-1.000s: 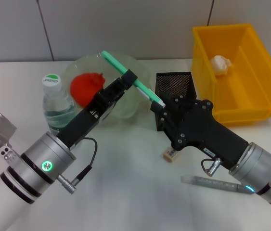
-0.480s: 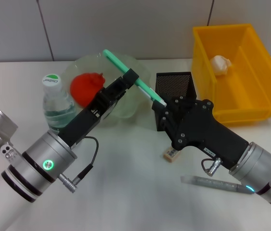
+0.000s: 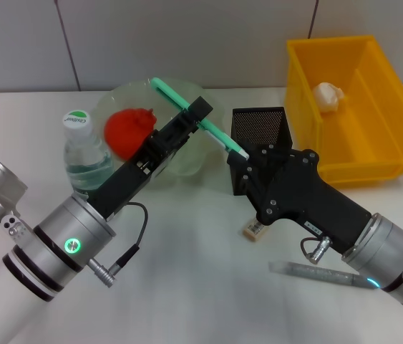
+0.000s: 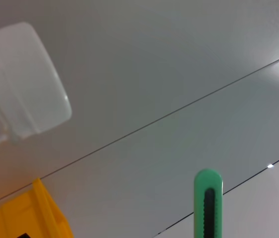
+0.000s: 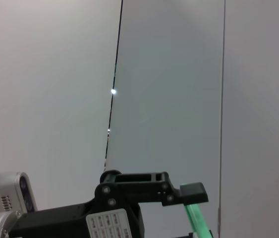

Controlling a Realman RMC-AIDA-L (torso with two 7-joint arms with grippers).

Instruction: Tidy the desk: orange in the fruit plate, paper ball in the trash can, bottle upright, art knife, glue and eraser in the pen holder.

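Knife (image 3: 197, 118), green and slim, is clamped in the left gripper (image 3: 200, 115) and held tilted in the air, its low end in the right gripper (image 3: 248, 161) at the near rim of the black mesh holder (image 3: 258, 129). The right gripper has closed on that tip. The head view also shows the orange (image 3: 129, 129) lying in the clear plate (image 3: 187, 161), the bottle (image 3: 85, 154) upright beside the left arm, the paper ball (image 3: 328, 95) in the yellow bin (image 3: 362, 150), the eraser (image 3: 255, 230) on the table under the right arm, and what seems to be the glue (image 3: 323, 273) lying nearer. The left wrist view catches the knife's upper end (image 4: 208, 203) against the wall, with a corner of the bin (image 4: 40, 218). The right wrist view shows the left gripper (image 5: 189, 194) gripping the green shaft (image 5: 197, 218)
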